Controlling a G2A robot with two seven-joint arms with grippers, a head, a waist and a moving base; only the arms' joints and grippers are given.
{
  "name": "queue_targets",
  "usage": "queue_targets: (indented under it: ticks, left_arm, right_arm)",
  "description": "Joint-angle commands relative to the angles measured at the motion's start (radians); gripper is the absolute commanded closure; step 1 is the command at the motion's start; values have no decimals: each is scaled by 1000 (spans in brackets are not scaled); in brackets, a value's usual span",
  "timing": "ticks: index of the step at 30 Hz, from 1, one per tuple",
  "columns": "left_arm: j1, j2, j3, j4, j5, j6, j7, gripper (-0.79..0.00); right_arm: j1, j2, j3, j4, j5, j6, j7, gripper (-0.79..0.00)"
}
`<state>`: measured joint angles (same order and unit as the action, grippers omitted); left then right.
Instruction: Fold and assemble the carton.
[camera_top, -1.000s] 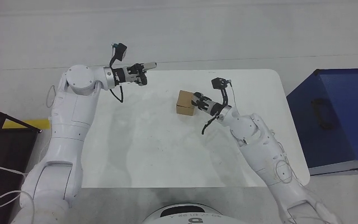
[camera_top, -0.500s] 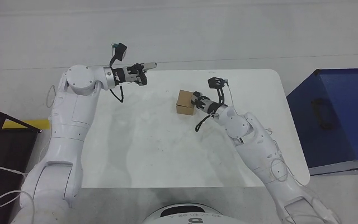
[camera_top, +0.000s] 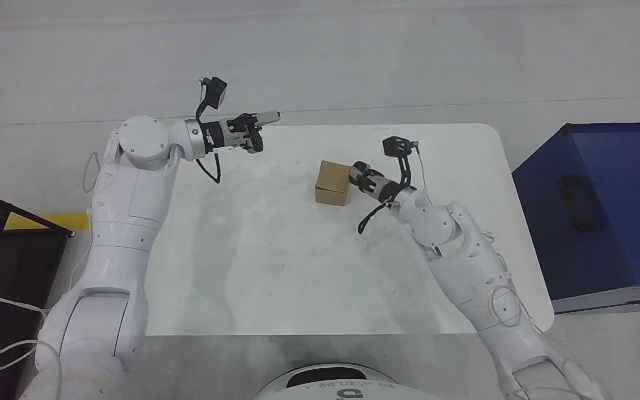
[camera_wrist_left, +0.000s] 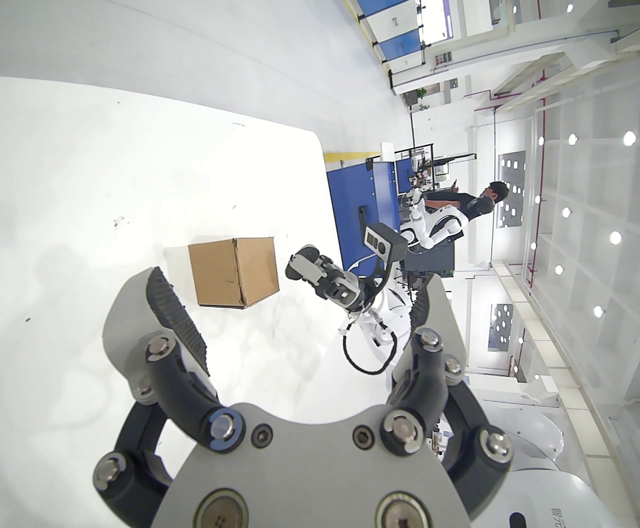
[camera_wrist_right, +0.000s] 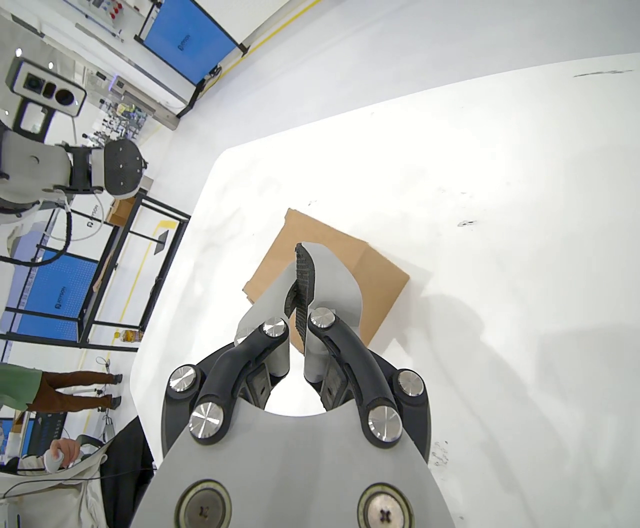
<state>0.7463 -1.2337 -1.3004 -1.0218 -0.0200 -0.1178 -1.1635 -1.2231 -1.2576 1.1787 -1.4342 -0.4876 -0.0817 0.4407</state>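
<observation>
Left tool (camera_top: 270, 117) spread — right tool (camera_wrist_right: 301, 260) pinched.

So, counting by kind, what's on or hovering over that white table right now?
Brown cardboard carton: 1
Grey two-fingered robot grippers: 2 (left gripper open at the table's far edge, right gripper shut, close beside the carton)
Total: 3
</observation>
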Motion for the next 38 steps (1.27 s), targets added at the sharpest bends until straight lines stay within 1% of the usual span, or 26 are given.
queue_targets:
  ticks: [1,3,5,9,11,13,18,21,23,25,27,29,32,35,36,37,38]
  left_arm:
    - [0,0,0,0,0,0,0,-785]
    - [0,0,0,0,0,0,0,-785]
    - [0,0,0,0,0,0,0,-785]
    - [0,0,0,0,0,0,0,-785]
    - [0,0,0,0,0,0,0,-785]
    - [0,0,0,0,0,0,0,-785]
    - [0,0,0,0,0,0,0,-785]
    - [0,0,0,0,0,0,0,-785]
    - [0,0,0,0,0,0,0,-785]
    - [0,0,0,0,0,0,0,-785]
    - [0,0,0,0,0,0,0,-785]
    - [0,0,0,0,0,0,0,-785]
    - [0,0,0,0,0,0,0,-785]
    - [0,0,0,0,0,0,0,-785]
    - [0,0,0,0,0,0,0,-785]
    - [0,0,0,0,0,0,0,-785]
    - [0,0,0,0,0,0,0,-785]
  right_arm:
    - [-1,2,24,15,13,28,0,0]
    - [21,0,19,51,-2,111,30,0]
    - [49,-5,-24,74,-54,152,56,0]
    - [85,-21,-116,92,-92,132,105,0]
    - [97,-26,-137,102,-93,128,109,0]
    - [106,-28,-138,113,-91,129,105,0]
    - [107,-25,-95,134,-77,163,67,0]
    - [103,-27,-104,126,-80,170,71,0]
    - [103,-31,-132,114,-88,154,92,0]
    - [107,-37,-167,106,-85,111,130,0]
    - [112,-39,-175,109,-85,100,129,0]
    - [112,-36,-155,109,-79,99,115,0]
    - [72,-22,-93,66,-84,97,76,0]
    - [-10,2,1,-35,-92,65,57,0]
    - [-63,14,65,-92,-71,38,44,0]
    - [-90,21,103,-119,-66,30,35,0]
    - [-131,31,165,-160,-65,23,19,-182]
